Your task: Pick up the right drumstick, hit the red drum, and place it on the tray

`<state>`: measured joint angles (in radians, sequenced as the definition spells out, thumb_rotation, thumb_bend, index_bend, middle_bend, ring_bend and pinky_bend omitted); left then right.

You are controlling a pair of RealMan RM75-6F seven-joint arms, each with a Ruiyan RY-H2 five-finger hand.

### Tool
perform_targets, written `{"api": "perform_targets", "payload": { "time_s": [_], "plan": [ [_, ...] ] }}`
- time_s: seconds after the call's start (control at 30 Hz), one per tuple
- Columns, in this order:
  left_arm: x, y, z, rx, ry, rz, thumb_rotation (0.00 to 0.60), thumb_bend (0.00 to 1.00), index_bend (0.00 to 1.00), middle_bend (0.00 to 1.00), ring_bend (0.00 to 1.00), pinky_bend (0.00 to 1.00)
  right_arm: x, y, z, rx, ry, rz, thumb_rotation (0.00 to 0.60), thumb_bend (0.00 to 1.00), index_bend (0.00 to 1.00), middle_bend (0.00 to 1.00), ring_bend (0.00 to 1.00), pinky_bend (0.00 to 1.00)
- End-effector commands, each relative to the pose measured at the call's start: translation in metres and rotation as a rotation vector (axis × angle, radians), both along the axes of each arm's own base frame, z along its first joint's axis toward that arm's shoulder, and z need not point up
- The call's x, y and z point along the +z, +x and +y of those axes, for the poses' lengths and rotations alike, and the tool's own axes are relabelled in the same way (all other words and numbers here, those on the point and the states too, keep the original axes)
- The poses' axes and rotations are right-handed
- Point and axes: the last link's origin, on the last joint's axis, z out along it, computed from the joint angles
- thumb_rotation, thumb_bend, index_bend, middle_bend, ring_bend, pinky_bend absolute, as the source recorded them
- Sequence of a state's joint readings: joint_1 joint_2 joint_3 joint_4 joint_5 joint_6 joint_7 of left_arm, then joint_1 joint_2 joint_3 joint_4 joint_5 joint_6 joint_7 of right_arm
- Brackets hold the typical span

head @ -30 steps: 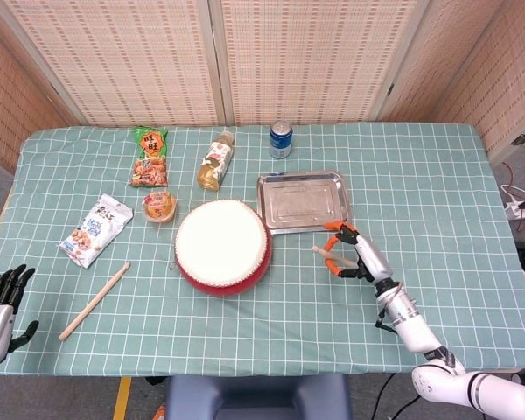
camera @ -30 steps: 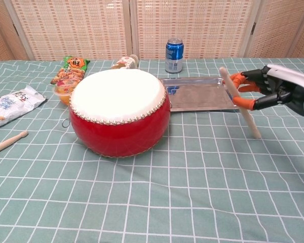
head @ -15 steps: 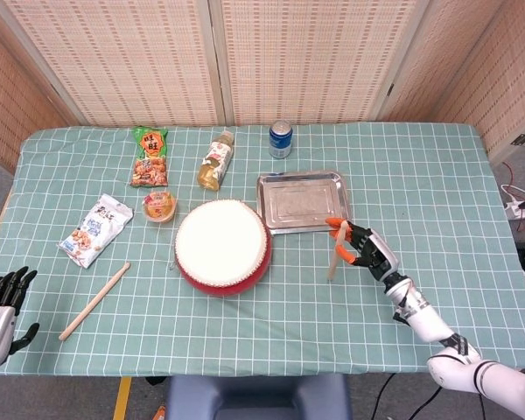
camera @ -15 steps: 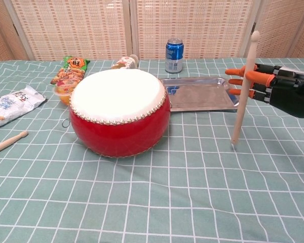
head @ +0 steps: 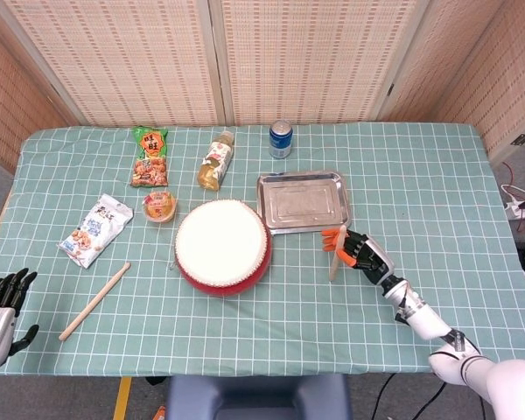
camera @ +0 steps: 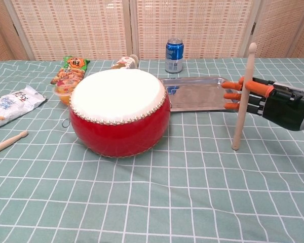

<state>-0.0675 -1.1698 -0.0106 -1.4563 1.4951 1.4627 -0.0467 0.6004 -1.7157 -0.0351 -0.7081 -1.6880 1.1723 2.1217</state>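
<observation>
My right hand (camera: 266, 101) (head: 360, 251) grips the right drumstick (camera: 243, 98) (head: 334, 258), a pale wooden stick. It stands nearly upright, its lower end close to or on the tablecloth, its rounded tip up. The red drum (camera: 119, 112) (head: 222, 246) with a white skin sits to the left of the stick, apart from it. The metal tray (camera: 195, 93) (head: 302, 199) lies just behind the stick and hand. My left hand (head: 0, 302) shows only in the head view, at the near left table edge, fingers spread and holding nothing.
A second drumstick (head: 94, 301) (camera: 7, 142) lies at the left front. Behind the drum are a blue can (camera: 174, 55), a bottle (head: 215, 161), a jelly cup (head: 160, 206) and a snack bag; a white snack bag lies left of the drum. A folding screen stands behind the table.
The right hand has swung the drumstick from a slant to nearly upright and drawn it slightly toward the near side of the table. The left hand has hardly moved.
</observation>
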Motion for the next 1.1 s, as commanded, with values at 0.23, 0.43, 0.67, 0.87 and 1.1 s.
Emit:
{"api": "perform_targets", "payload": {
  "time_s": [0.23, 0.43, 0.67, 0.87, 1.1],
  "plan": [
    [-0.002, 0.001, 0.001, -0.005, -0.012, 0.004, 0.600, 0.25, 0.00, 0.00, 0.00, 0.03, -0.001, -0.011, 0.008, 0.003, 0.006, -0.005, 0.600, 0.35, 0.49, 0.31, 0.33, 0.37],
    [-0.003, 0.001, 0.001, -0.004, -0.013, 0.003, 0.600, 0.25, 0.00, 0.00, 0.00, 0.03, -0.006, -0.012, 0.011, 0.018, 0.016, 0.010, 0.600, 0.35, 0.49, 0.32, 0.34, 0.37],
    [-0.003, -0.001, -0.001, 0.004, -0.017, 0.000, 0.600, 0.25, 0.00, 0.00, 0.00, 0.03, -0.018, -0.010, 0.017, 0.037, 0.049, 0.044, 0.600, 0.35, 0.51, 0.34, 0.36, 0.39],
    [-0.004, -0.003, -0.002, 0.013, -0.021, -0.005, 0.600, 0.25, 0.00, 0.00, 0.00, 0.03, -0.028, -0.008, 0.022, 0.038, 0.054, 0.057, 0.600, 0.34, 0.55, 0.38, 0.39, 0.43],
    [-0.006, -0.006, -0.002, 0.017, -0.023, -0.012, 0.600, 0.25, 0.00, 0.00, 0.00, 0.03, -0.043, -0.001, 0.024, 0.046, 0.062, 0.098, 0.600, 0.34, 0.66, 0.48, 0.48, 0.49]
  ]
}}
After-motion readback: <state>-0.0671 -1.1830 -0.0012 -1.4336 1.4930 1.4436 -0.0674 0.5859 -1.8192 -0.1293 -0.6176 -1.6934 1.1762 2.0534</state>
